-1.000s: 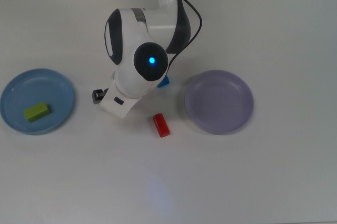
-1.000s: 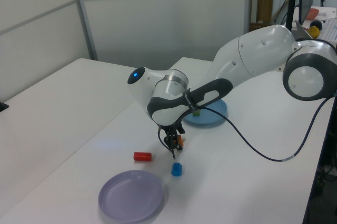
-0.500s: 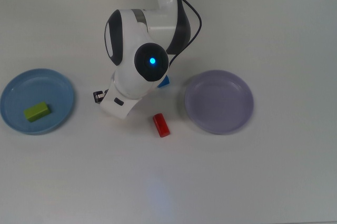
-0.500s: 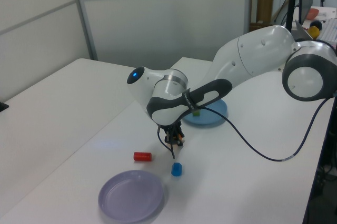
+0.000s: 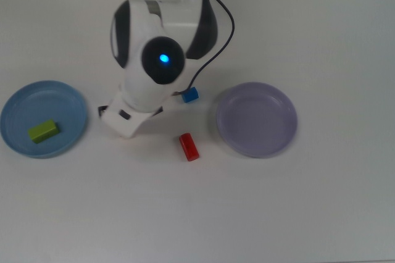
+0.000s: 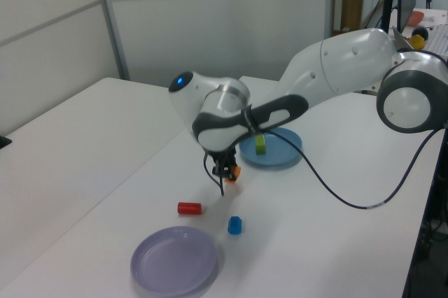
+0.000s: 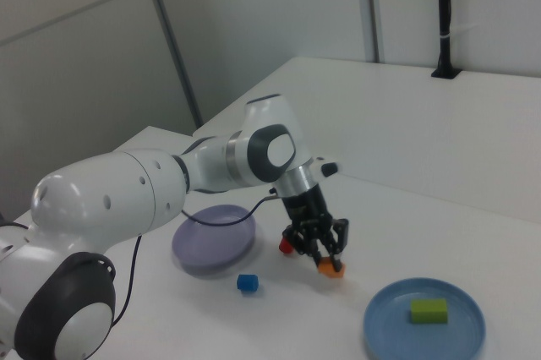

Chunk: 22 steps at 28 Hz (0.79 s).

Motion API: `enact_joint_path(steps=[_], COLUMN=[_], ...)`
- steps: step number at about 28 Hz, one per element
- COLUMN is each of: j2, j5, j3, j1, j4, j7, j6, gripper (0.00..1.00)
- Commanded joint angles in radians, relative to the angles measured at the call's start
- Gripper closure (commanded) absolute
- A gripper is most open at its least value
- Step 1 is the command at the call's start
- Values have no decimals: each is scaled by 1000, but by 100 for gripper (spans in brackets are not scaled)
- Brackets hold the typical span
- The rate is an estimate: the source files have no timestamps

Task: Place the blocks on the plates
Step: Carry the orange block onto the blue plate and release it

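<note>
My gripper (image 7: 324, 257) is shut on the orange block (image 7: 330, 269) and holds it just above the table, between the two plates. In the left view the gripper (image 6: 226, 171) and orange block (image 6: 234, 171) hang a little short of the light blue plate (image 6: 280, 156). In the top view the arm hides both. The green block (image 5: 42, 131) lies in the light blue plate (image 5: 62, 96). The red block (image 5: 189, 146) and the blue cube (image 5: 190, 95) rest on the table near the empty lavender plate (image 5: 256, 119).
The arm's black cable (image 6: 336, 196) loops over the table behind the gripper. A black post (image 7: 443, 22) stands at the far table edge in the right view.
The arm has swung toward the top view's left, closer to the blue plate, carrying the orange block up with it. The blue cube now shows fully.
</note>
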<state>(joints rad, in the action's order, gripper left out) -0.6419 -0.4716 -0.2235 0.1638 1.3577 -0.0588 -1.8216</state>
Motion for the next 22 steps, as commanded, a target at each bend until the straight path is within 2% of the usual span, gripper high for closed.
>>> enact_joint_path(steps=[1, 7, 10, 14, 18, 19, 20, 21, 22], j2=[30, 25, 25, 14, -2, -2, -2, -1, -1], j5=[63, 67, 83, 91, 91, 91, 91, 93, 93], j3=[72, 165, 202, 225, 230, 230, 230, 230, 230], j1=[26, 40, 54, 59, 59, 59, 59, 59, 59], j4=[-3, 0, 3, 6, 8, 8, 8, 8, 6], j7=[-12, -21, -45, -65, -62, -62, -61, -56, -53], j6=[-18, -28, -31, -33, -45, -45, -45, -45, -45], gripper=[100, 100, 100, 100, 100, 93, 81, 48, 32])
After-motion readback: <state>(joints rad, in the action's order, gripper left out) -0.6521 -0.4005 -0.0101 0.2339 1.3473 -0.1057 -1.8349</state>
